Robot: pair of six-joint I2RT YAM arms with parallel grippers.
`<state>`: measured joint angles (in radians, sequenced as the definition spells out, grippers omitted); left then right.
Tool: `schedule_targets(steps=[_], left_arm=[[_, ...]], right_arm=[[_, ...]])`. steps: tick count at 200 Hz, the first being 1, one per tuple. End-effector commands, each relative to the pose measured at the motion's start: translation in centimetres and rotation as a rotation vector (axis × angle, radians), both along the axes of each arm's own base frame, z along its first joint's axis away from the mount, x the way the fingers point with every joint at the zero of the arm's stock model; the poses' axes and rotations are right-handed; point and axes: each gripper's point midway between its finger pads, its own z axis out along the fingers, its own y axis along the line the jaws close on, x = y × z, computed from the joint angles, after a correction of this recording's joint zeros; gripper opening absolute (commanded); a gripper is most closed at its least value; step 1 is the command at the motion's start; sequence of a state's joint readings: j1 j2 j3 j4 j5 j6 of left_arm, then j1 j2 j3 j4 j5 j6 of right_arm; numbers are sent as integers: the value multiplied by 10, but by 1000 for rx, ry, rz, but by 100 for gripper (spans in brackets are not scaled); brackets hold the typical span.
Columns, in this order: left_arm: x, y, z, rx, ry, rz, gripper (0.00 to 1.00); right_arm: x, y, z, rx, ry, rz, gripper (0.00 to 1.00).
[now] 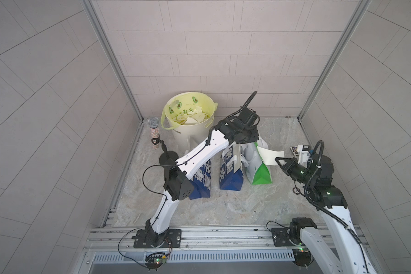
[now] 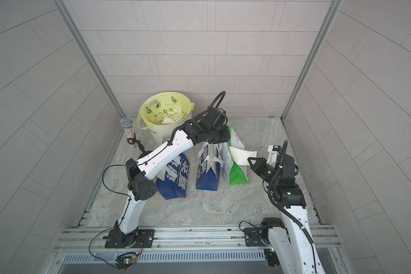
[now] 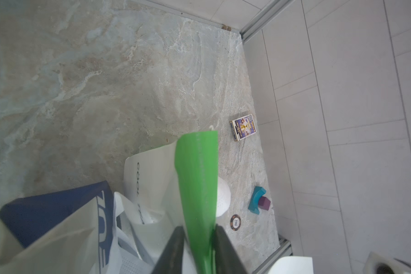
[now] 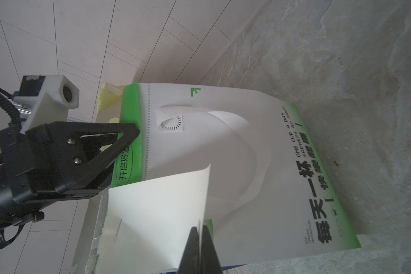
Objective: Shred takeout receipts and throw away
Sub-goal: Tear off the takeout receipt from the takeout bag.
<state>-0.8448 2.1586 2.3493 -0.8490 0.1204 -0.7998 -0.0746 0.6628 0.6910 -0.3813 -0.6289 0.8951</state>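
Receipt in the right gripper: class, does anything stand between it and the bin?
Yes. In a top view, the left gripper, shut on the top edge of the green-and-white bag, and the left arm lie between the receipt and the bin.

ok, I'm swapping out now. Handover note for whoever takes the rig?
Grippers: left gripper shut on the green bag, at its top edge; right gripper shut on a receipt.
Things: the receipt's other end is at the green bag's mouth.
Done: torn scraps lie in the bin.
Left: pull this receipt free, tear it, bin it. Can't tell whether the blue bags hold more.
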Motion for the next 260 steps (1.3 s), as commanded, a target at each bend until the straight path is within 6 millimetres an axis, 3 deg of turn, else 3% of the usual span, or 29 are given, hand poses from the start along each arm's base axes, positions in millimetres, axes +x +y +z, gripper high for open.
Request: schedule_targets(steps=[1, 19, 55, 115, 132, 149, 172, 194, 215, 238, 260], left_arm=[[3, -3, 9, -18, -23, 12, 10], [5, -4, 11, -16, -37, 14, 3], [9, -10, 6, -23, -32, 3, 2], [11, -9, 3, -4, -40, 5, 1], [10, -10, 10, -17, -56, 0, 14], [12, -12, 30, -48, -112, -23, 36], [16, -3, 82, -50, -318, -29, 55], [11, 7, 135, -83, -491, -54, 62], [-2, 18, 170, -97, -603, -108, 69], [-22, 33, 192, -110, -721, -206, 78], [-28, 70, 205, -113, -811, -211, 82]], right_arm=[[-7, 1, 25, -30, -68, 14, 0], [-12, 4, 57, -65, -186, 41, 0], [-37, 27, 135, -178, -550, 206, 0], [-62, 37, 170, -200, -615, 256, 0], [-68, 31, 172, -254, -606, 224, 0], [-72, 19, 162, -339, -563, 163, 0], [-80, 3, 142, -423, -498, 83, 0], [-82, -5, 136, -396, -480, 21, 0], [-75, -4, 141, -365, -491, 17, 0], [-63, -2, 157, -329, -521, 17, 0], [-51, 5, 174, -229, -562, 36, 0]])
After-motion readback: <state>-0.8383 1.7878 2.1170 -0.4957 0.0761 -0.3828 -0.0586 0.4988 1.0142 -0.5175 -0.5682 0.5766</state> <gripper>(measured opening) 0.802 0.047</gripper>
